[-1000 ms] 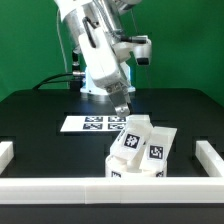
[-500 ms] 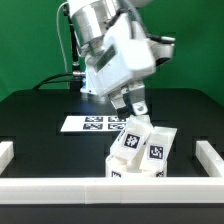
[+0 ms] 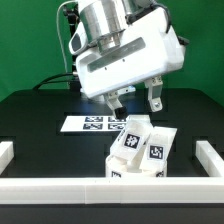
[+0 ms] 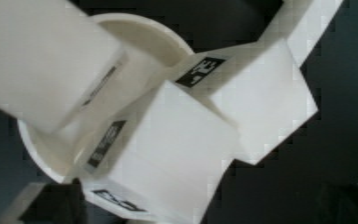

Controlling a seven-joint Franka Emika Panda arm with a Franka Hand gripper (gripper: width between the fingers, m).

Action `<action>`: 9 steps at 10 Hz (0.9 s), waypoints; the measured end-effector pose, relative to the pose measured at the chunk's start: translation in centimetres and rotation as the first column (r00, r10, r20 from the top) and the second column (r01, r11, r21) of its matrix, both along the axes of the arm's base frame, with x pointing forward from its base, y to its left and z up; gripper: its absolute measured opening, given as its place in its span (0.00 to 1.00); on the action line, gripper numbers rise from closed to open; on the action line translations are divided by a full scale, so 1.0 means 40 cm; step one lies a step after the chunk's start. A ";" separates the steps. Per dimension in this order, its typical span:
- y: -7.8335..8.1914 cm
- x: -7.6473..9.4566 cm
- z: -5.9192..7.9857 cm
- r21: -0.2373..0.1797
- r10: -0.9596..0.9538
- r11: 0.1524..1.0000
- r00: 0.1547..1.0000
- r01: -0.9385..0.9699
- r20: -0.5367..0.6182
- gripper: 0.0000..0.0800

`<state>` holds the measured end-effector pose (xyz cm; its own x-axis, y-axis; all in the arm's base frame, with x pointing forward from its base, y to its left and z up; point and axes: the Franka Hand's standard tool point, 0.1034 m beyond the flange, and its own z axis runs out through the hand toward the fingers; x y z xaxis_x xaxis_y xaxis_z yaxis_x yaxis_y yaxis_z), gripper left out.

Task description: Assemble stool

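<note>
While the arm hangs over the middle of the black desk (image 3: 30, 115), its fingers (image 3: 134, 101) stand spread wide apart with nothing between them, poised above the stool parts and not touching them. One finger (image 3: 155, 98) points down toward the exterior view's right, the other comes down closer to the marker board (image 3: 92, 123), which lies flat on the desk behind the parts. The stool (image 3: 141, 150) sits as a tight cluster near the front of the desk, just behind the long white rail (image 3: 100, 188) that runs along the front edge; shorter white rails stand at the exterior view's left (image 3: 6, 152) and right (image 3: 209, 152). In the cluster two of the blocky white legs (image 3: 152, 150) lean against one another, tilted, their black-and-white tags facing the camera. The wrist view looks down onto the same heap at close range: the round seat (image 4: 144, 40) shows as a curved white rim beneath and behind the legs (image 4: 176, 150), which lie across it, two of them touching each other, with tags visible on their sides.
</note>
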<state>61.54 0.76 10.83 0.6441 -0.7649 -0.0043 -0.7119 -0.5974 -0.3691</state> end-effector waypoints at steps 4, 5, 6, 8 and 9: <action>0.006 0.006 0.003 -0.166 0.377 0.917 0.924 -0.363 0.061 0.81; 0.007 0.007 0.006 -0.206 0.472 0.868 0.879 -0.452 0.063 0.81; 0.013 0.009 0.015 -0.236 0.525 0.834 0.849 -0.499 0.061 0.81; 0.026 0.004 0.026 -0.334 0.621 0.751 0.781 -0.569 0.066 0.81; 0.020 0.006 0.025 -0.346 0.646 0.730 0.761 -0.590 0.063 0.81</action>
